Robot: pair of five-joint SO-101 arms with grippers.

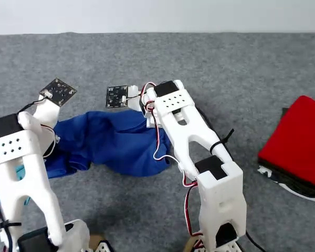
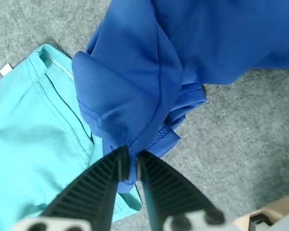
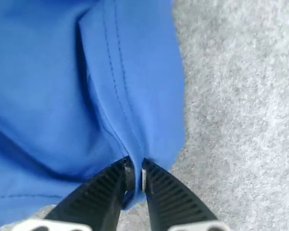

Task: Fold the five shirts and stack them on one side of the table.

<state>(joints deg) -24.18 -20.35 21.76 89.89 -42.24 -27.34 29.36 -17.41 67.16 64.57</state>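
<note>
1. blue shirt (image 1: pixel 115 142). Unfolded and rumpled, left of centre in the high view, spread between the two arms. One end is bunched into thick folds toward the lower left, beside the left arm (image 1: pixel 21 173). The other end runs under the right arm (image 1: pixel 199 152).

2. left gripper (image 2: pixel 129 155). Jaws drawn almost together, with only a thin gap. The gap is taken up by a gathered hem of the blue shirt, which is pinched at the very tips, and the cloth fans out from the pinch in folds.

3. right gripper (image 3: pixel 135 166). Jaws likewise nearly closed, nipping a stitched edge of the blue shirt between the tips (a double seam runs straight into the grip). Bare grey surface lies just beside this edge.

4. teal shirt (image 2: pixel 33 144). Lies flat on the surface, partly under the bunched end of the blue shirt. A small white tag (image 2: pixel 6 70) sits at its border. In the high view it appears as a sliver at the left edge, behind the left arm.

5. red shirt (image 1: pixel 299 139). Folded, at the right edge of the high view, well apart from the blue shirt. It rests on top of a stack (image 1: pixel 283 181) with dark and white layers beneath (how many cannot be told).

6. table (image 1: pixel 226 68). Grey, carpet-like covering.
</note>
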